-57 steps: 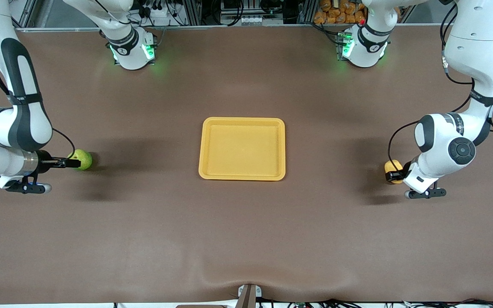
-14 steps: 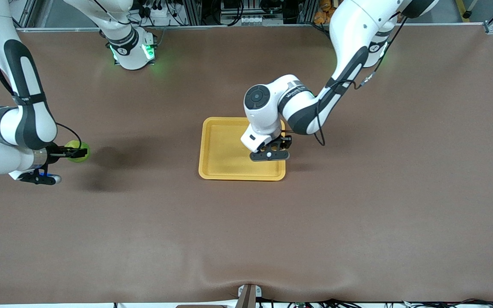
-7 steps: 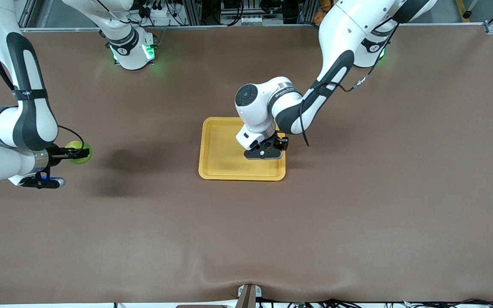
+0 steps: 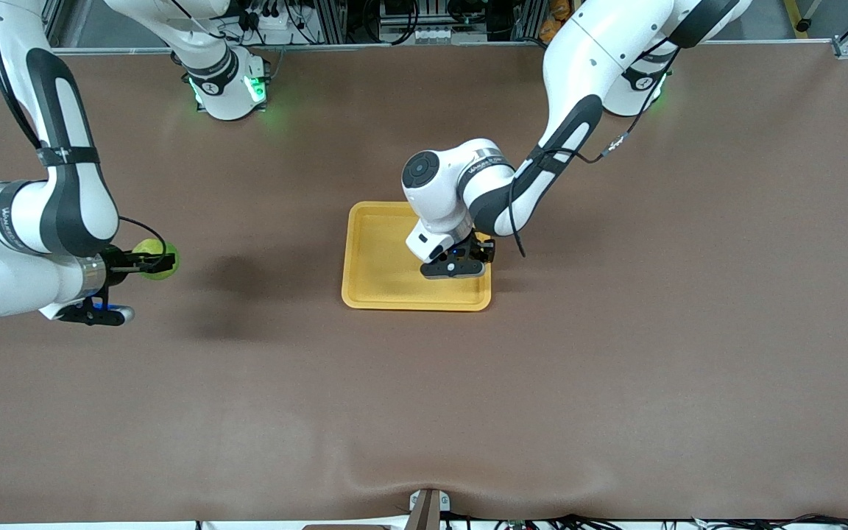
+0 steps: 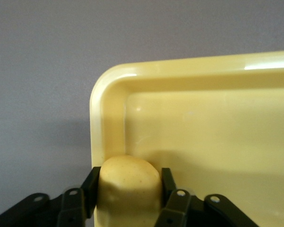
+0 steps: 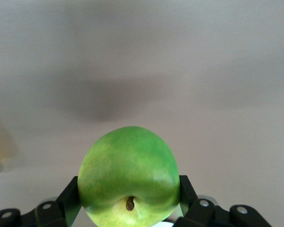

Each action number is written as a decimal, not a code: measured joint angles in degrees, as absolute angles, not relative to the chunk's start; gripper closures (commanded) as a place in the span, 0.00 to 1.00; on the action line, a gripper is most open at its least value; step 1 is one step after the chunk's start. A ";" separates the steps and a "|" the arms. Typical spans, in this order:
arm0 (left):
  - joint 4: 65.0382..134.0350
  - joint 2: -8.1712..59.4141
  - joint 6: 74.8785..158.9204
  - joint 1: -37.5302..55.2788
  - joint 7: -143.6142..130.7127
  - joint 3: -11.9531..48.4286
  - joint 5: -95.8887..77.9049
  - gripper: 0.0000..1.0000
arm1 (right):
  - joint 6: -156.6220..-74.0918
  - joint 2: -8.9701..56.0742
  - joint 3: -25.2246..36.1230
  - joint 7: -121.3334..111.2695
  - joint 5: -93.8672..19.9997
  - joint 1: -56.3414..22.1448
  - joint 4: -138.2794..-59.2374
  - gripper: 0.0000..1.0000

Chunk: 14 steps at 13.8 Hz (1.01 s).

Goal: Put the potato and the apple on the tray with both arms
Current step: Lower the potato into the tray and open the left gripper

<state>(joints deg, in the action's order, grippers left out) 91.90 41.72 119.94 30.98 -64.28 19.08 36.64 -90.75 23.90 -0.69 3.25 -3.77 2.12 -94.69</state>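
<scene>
The yellow-orange tray (image 4: 380,250) lies mid-table. My left gripper (image 4: 479,249) hangs low over the tray's corner toward the left arm's end; its wrist hides the potato in the front view. In the left wrist view the gripper (image 5: 129,183) is shut on the potato (image 5: 129,177), just inside the tray's rounded corner (image 5: 104,104). My right gripper (image 4: 163,262) is shut on the green apple (image 4: 153,249) above the bare table toward the right arm's end, well apart from the tray. In the right wrist view the apple (image 6: 128,170) sits between the fingers (image 6: 70,198), stem hollow facing the camera.
The brown table cover (image 4: 615,331) stretches round the tray. The arms' green-lit bases (image 4: 225,88) stand along the table edge farthest from the front camera. A small bracket (image 4: 428,508) sits at the nearest edge, where the cover wrinkles.
My right gripper has carried the apple a little toward the tray. My left gripper with the potato has come a long way from the bare table to over the tray's corner.
</scene>
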 measured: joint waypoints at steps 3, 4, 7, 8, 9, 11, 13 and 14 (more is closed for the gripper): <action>91.34 41.72 119.95 30.95 -64.46 18.98 36.64 0.00 | -90.08 23.78 -0.81 5.08 -4.32 -1.02 -93.54 0.92; 90.94 41.72 119.95 30.95 -64.59 18.98 36.64 0.00 | -90.08 23.69 -0.84 5.34 -4.33 -2.13 -93.45 0.93; 88.45 41.60 119.92 30.72 -64.85 18.95 36.64 0.00 | -90.07 23.46 -0.88 5.71 -4.34 -4.62 -93.22 0.95; 87.62 41.32 119.82 30.29 -64.86 18.90 36.64 0.00 | -90.07 23.43 -0.87 6.31 -4.53 -5.36 -92.99 0.94; 87.01 40.74 119.63 29.50 -64.87 18.90 36.60 0.00 | -90.07 23.42 -0.89 8.01 -5.05 -6.24 -92.73 0.94; 86.34 38.62 119.18 27.30 -64.87 19.00 35.18 0.00 | -90.07 23.41 -0.93 12.87 -5.82 -9.14 -92.27 0.94; 86.04 35.39 118.73 25.20 -63.86 19.12 31.45 0.00 | -90.09 23.39 -0.99 17.53 -7.01 -13.02 -91.51 0.94; 85.98 33.57 117.99 24.24 -62.34 19.13 29.13 0.00 | -90.13 23.38 -1.01 19.70 -7.76 -14.69 -91.12 0.94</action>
